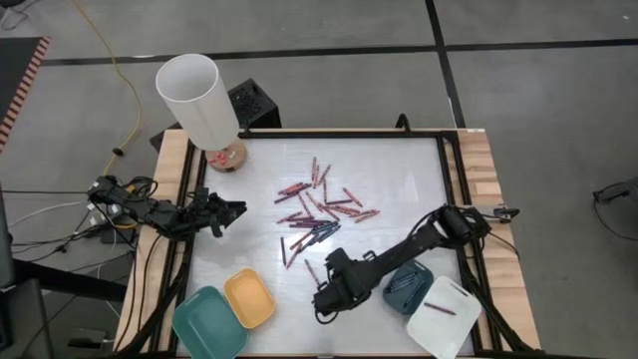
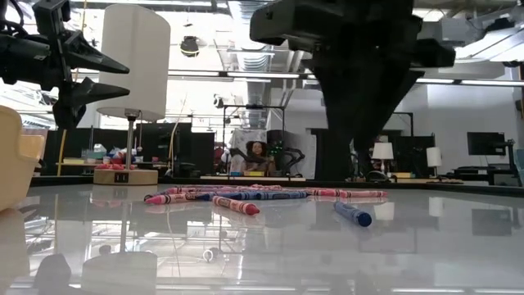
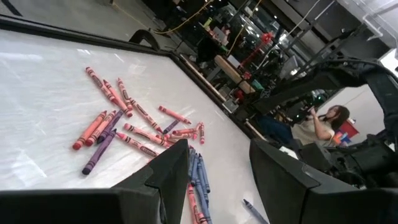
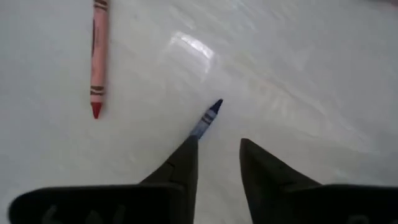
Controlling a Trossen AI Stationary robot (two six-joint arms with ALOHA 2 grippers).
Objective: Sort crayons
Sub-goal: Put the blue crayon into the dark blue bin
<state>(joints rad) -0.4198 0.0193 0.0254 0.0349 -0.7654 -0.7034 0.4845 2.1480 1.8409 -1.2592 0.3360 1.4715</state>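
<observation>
Sorting barely begun: most crayons (image 1: 317, 207) lie loose mid-worktop.
Right gripper (image 4: 217, 158), jaws parted, hovers above a blue crayon (image 4: 206, 119); left gripper (image 3: 217, 171) waits open at the left.

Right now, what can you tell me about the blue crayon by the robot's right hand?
The blue crayon is a short thin stick in a blue paper wrapper with a darker pointed tip. It lies flat on the shiny white table, apart from the big pile. The right gripper is right over it, fingers parted, and one finger hides its back end. A red crayon lies nearby, not touching it.
</observation>
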